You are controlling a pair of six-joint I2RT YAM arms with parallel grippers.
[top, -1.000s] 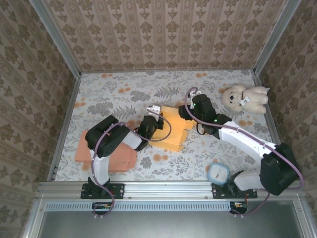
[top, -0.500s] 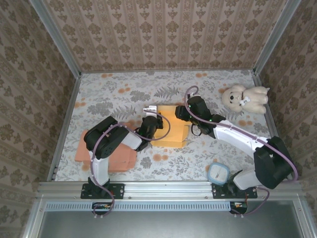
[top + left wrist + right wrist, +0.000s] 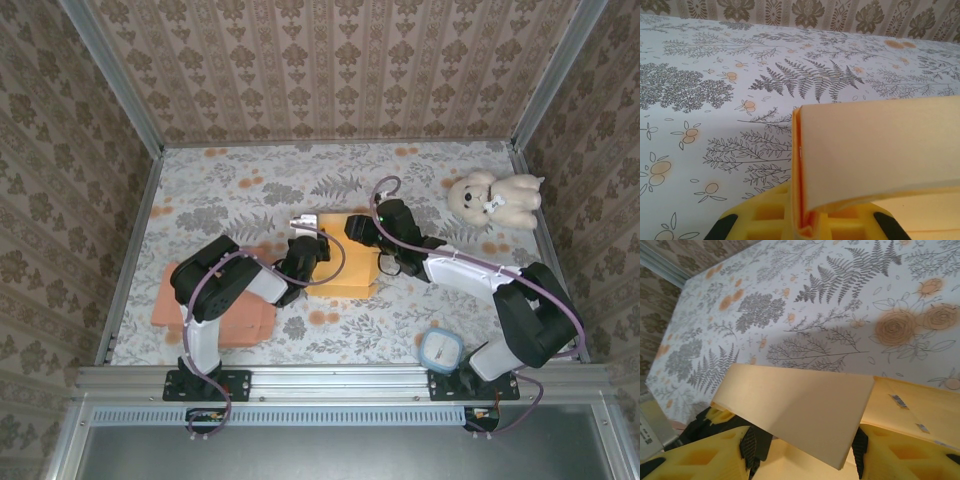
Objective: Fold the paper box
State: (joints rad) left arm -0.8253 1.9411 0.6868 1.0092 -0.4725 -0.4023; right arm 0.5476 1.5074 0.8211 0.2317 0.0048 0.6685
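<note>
the paper box (image 3: 350,270) is lying near the middle of the flowered table (image 3: 250,190), between the two arms, partly folded, with its flaps lifting off the surface.

the left gripper (image 3: 308,260) is sitting at the box's left edge. in the left wrist view the left gripper (image 3: 802,227) is clamping narrow on a doubled edge of the paper box (image 3: 875,150). the yellow fingers (image 3: 765,220) are pressing the layers together at the bottom of the frame, while a pale flap is rising from the pinch and stretching away to the right.

the right gripper (image 3: 362,232) is reaching in at the box's far right corner. in the right wrist view the right gripper (image 3: 802,446) is standing about half wide, its jaws apart, and a tilted flap of the paper box (image 3: 800,410) is lying across the gap between the yellow fingers (image 3: 705,455). whether the pads are touching that flap cannot be told.

a flat orange sheet (image 3: 225,315) is lying on the table to the left, under the left arm and apart from the box. a teddy bear (image 3: 495,198) is sitting near the far right corner. a round container (image 3: 441,348) with a blue rim is resting at the near edge, beside the right arm's base.
</note>
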